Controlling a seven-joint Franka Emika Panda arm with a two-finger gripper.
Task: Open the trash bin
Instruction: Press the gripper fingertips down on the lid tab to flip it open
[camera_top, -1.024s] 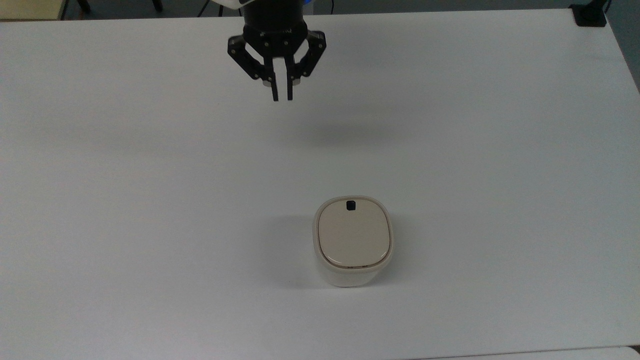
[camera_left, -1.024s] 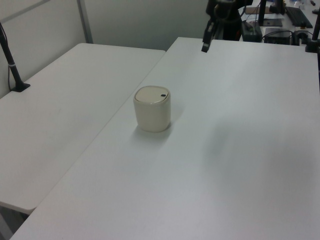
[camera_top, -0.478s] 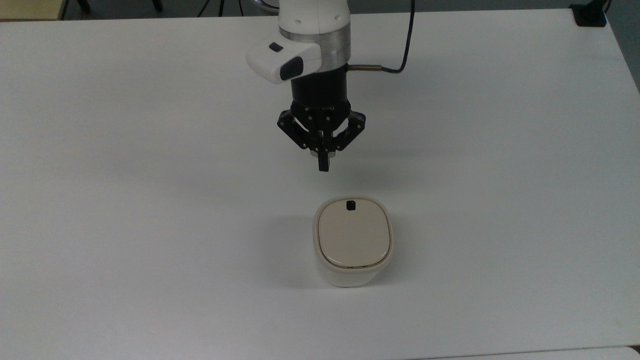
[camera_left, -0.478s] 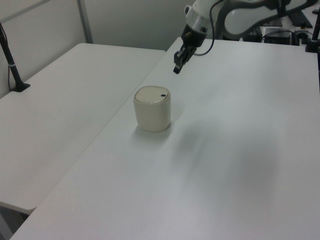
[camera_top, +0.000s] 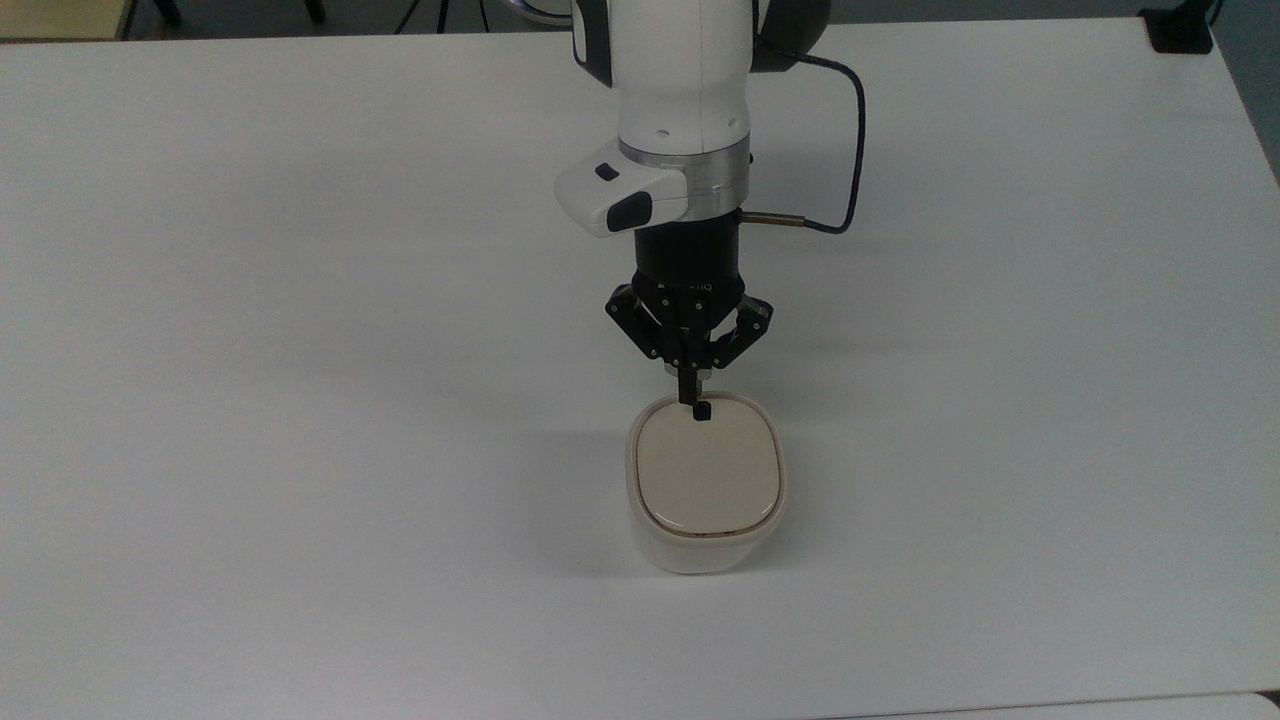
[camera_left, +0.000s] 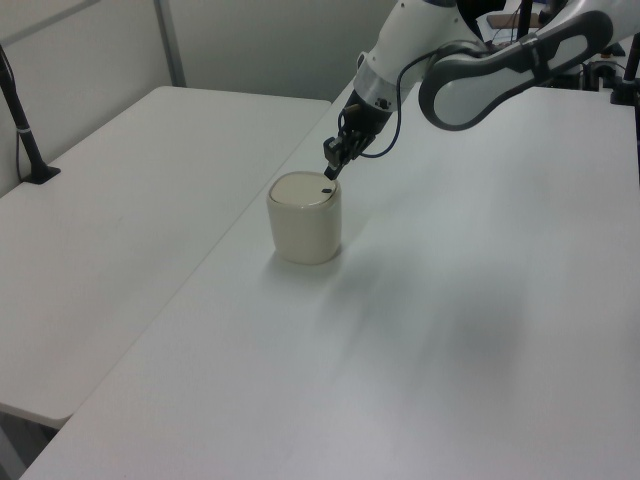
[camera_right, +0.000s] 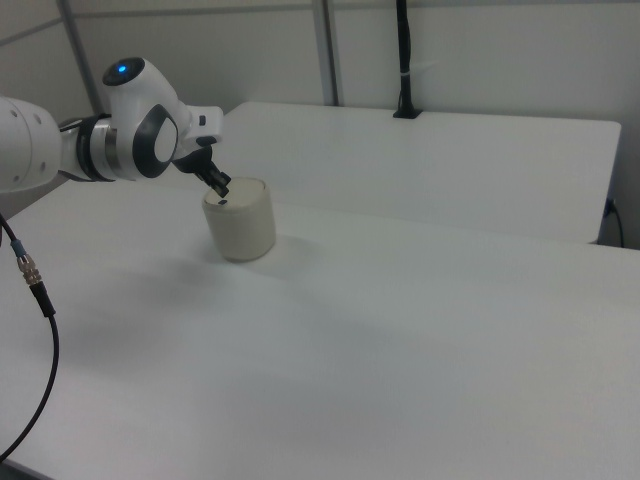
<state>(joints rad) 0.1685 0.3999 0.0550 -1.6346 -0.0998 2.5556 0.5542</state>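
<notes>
Pressing looks to be the aim: the gripper (camera_top: 687, 398) is hanging over the far edge of the trash bin (camera_top: 706, 485) with its two fingers brought together into a single narrow tip, holding nothing. Closing them this way is giving the arm one slim point to push with, which suits a target as small as the black button (camera_top: 702, 411). In the top view the tip is sitting just at the far side of that button, at or barely above it; whether it is already touching cannot be told.

The trash bin is standing upright on the white table (camera_top: 300, 400), a little right of centre in the top view and toward the near side. Its beige lid (camera_top: 708, 472) is lying flat and closed, so the opening step is not yet done. In the left view the gripper (camera_left: 331, 172) is angling down from the far right onto the far rim of the trash bin (camera_left: 305, 220), so the push is likely to be coming from above and slightly behind. In the right view the gripper (camera_right: 221, 186) is meeting the trash bin (camera_right: 241, 220) at the right view's left top edge.

A judgement: a short downward press is what is wanted now, kept centred so the tip is not slipping off onto the glossy lid.
</notes>
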